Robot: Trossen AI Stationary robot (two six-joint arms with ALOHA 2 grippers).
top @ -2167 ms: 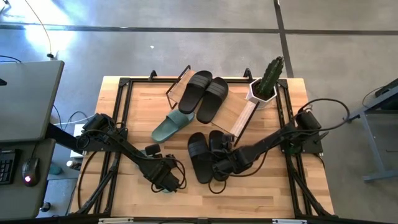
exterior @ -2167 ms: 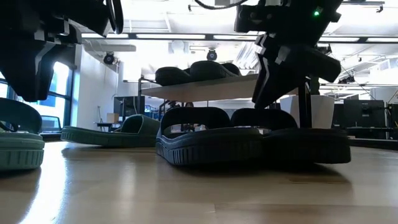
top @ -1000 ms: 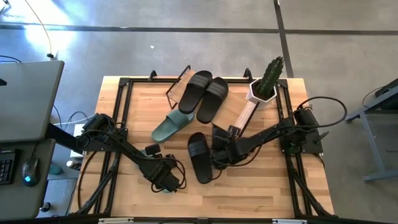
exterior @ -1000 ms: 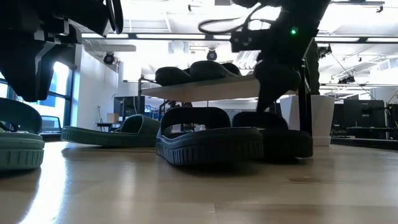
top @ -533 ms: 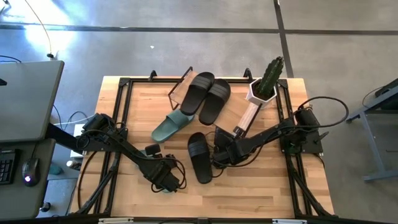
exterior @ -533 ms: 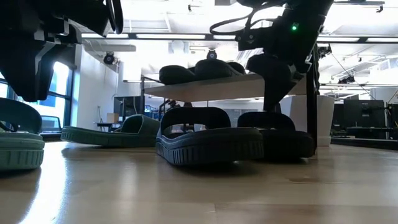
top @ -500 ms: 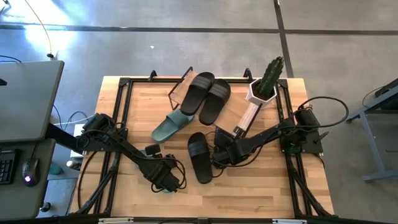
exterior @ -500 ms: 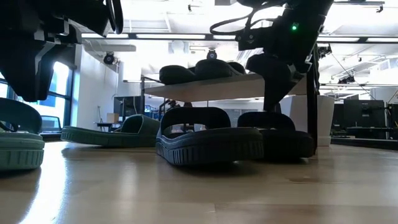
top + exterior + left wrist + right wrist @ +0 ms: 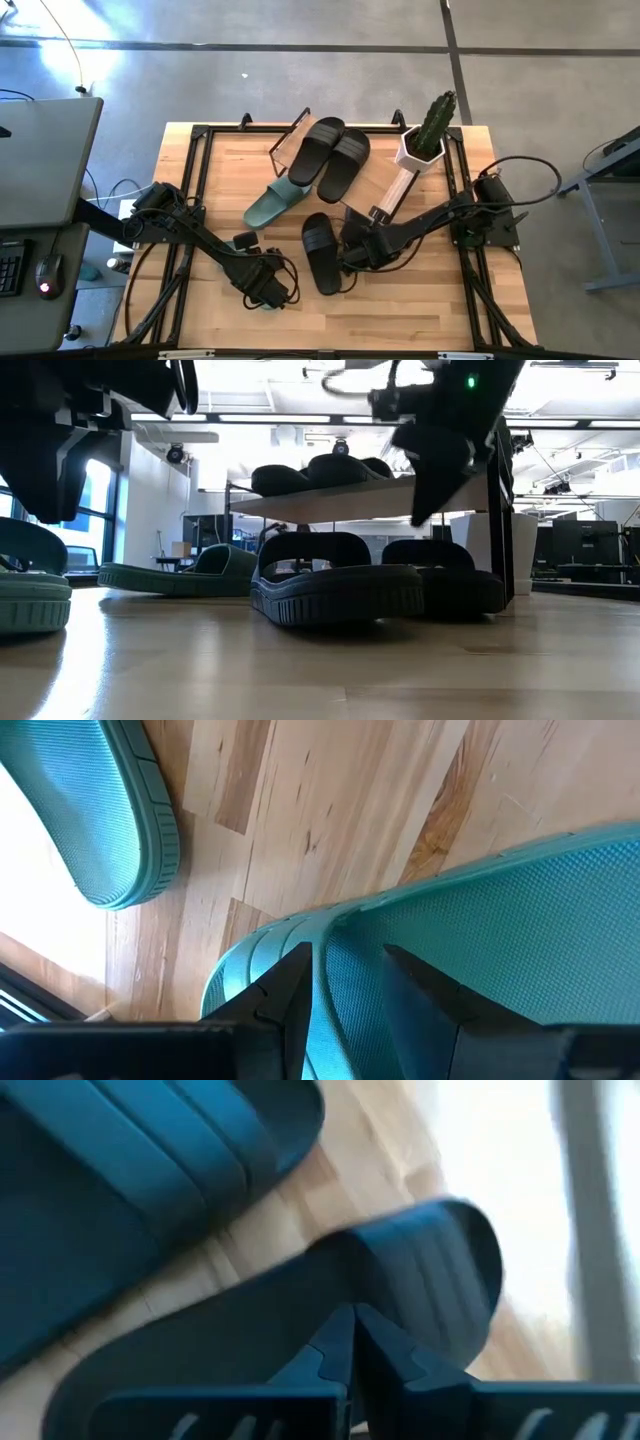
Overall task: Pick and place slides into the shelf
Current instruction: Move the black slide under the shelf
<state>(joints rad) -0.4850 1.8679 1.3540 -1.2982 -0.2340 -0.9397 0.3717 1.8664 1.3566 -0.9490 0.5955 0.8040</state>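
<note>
Your right pincer (image 9: pixel 352 243) is hovering pressed together over a black slide (image 9: pixel 321 252) just beside the shelf (image 9: pixel 352 178). Your left pincer (image 9: pixel 262 290) is partly open around a green slide (image 9: pixel 480 960) at the surface's (image 9: pixel 420 310) near edge.

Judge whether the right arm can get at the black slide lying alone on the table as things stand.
Probably yes. The right end effector, shut, sits right beside that black slide with nothing between them. It would need to open first, and the second black slide under it crowds that side.
</note>
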